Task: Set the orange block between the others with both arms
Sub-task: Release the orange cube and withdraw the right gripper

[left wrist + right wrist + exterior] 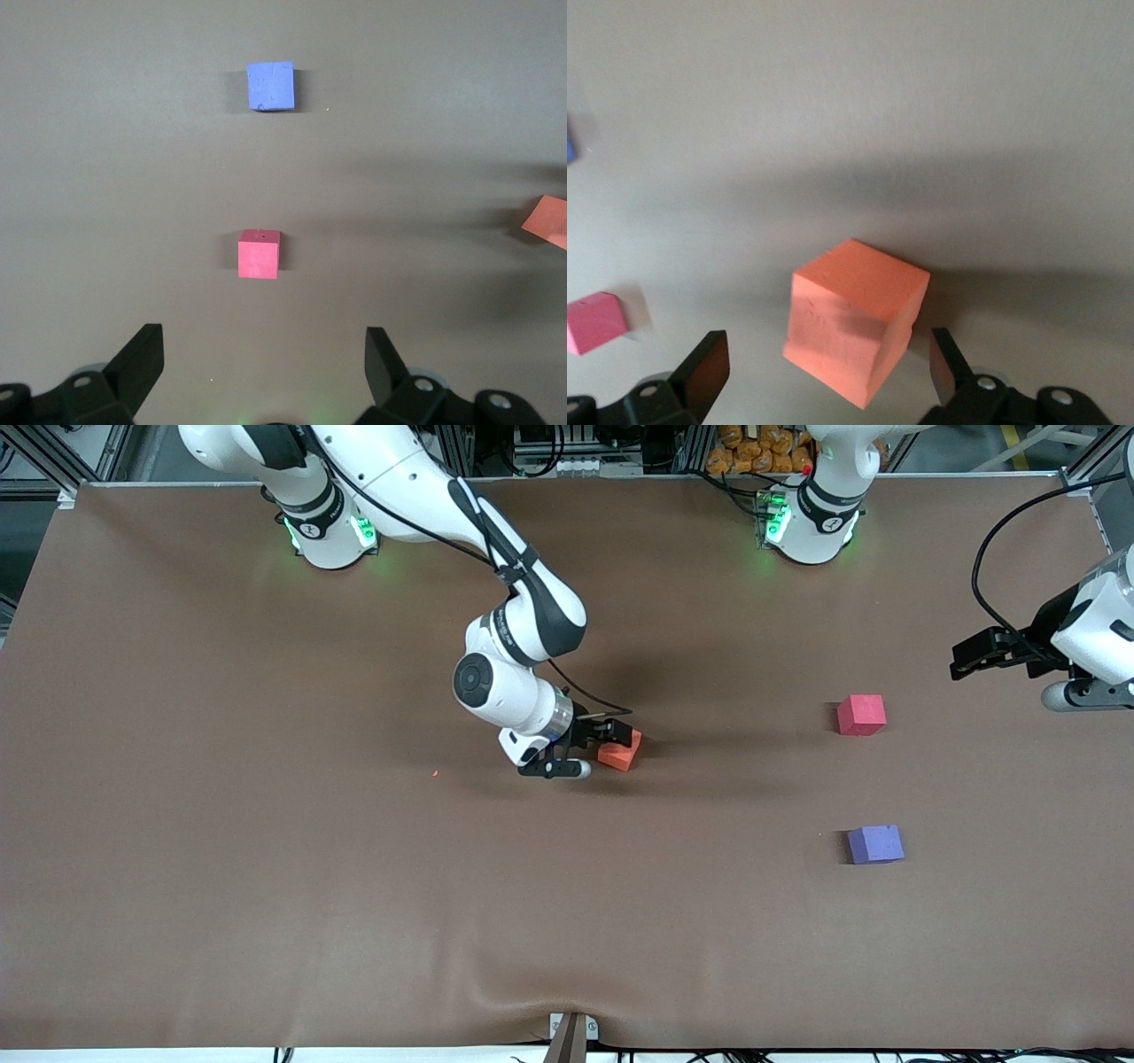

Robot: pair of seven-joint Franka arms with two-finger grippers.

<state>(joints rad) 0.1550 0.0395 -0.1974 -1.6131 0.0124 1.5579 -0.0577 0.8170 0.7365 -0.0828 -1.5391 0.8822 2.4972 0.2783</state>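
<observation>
A brown cloth covered the worktop (266, 850), slightly rippled at the edge nearest the front camera. Near its middle lay the orange block (619, 754), a small matte cube with plain faces, resting turned at an angle to the worktop's edges; in the right wrist view its nearest face carried a faint darker smudge. I saw the right pincer (604, 741) low over this block, its fingers (704, 372) spread apart on either side with clear gaps, gripping nothing. Toward the left arm's end of the worktop sat the pinkish-red cube (861, 715) and, nearer the front camera, the purple-blue cube (875, 844), well apart from one another with bare cloth between them and both well apart from the orange block. The left pincer (966, 657) waited above the worktop's edge at its own end, near the pinkish-red cube, with its fingers (140, 359) likewise spread wide and holding nothing.
</observation>
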